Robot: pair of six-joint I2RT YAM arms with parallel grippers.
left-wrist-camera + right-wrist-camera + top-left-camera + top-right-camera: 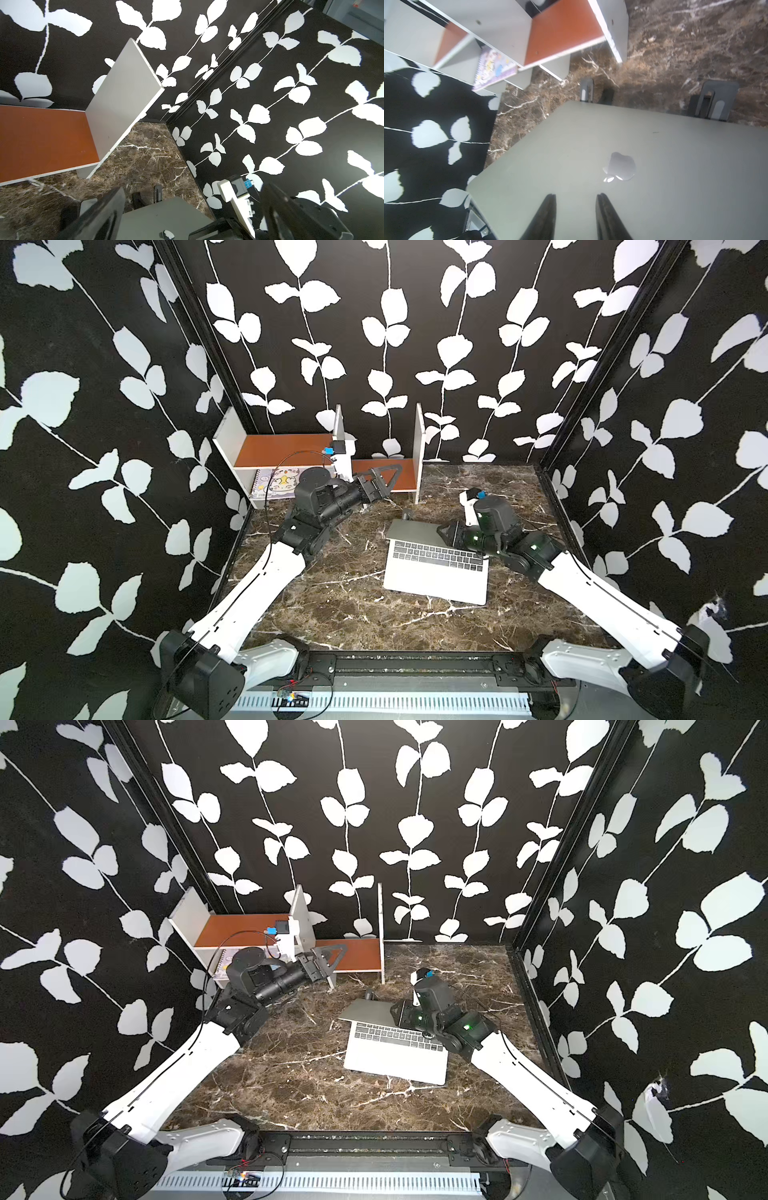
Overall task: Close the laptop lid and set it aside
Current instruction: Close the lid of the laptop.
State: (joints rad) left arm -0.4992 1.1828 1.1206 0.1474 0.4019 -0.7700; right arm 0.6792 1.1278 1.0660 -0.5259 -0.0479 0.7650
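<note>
Shelf unit (282,452), white with orange boards, stands at the far left of the table (332,614). A spiral notebook (274,485) lies on its lower board, behind the left hand's wrist.

Left hand (392,475): fingers spread fully, nothing between them. It is held in the air in front of the shelf unit's right-hand orange board.

Laptop (436,585) sits on the table below and to the right of that hand, well apart from it, with the keyboard exposed. Lid (415,529) is partly lowered and tilted over the keyboard's far rows, outer face up. A black stand (714,99) pokes out just beyond the lid's far edge.

Right hand (576,196): fingers a small gap apart, gripping nothing. Both tips lie over the lid's outer face, just short of the apple logo (619,166). The tips are held clear of the lid.
</note>
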